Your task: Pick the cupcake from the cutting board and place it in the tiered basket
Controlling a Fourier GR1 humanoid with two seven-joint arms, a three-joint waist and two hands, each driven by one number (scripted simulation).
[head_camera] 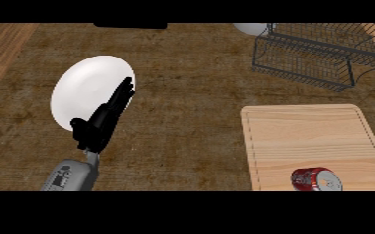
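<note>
The light wooden cutting board (307, 134) lies at the lower right of the counter. On its near edge lies a red can (316, 179) on its side; no cupcake shows on the board. The dark wire tiered basket (315, 54) stands at the upper right. My left hand (102, 121) rises from the lower left with its fingers straight, open and holding nothing, its fingertips over the edge of a white plate (84, 87). My right hand is out of view.
A white rounded object (250, 28) peeks from behind the basket's left corner. A dark object (130, 25) sits at the counter's far edge. A lighter wooden strip (11, 42) runs along the upper left.
</note>
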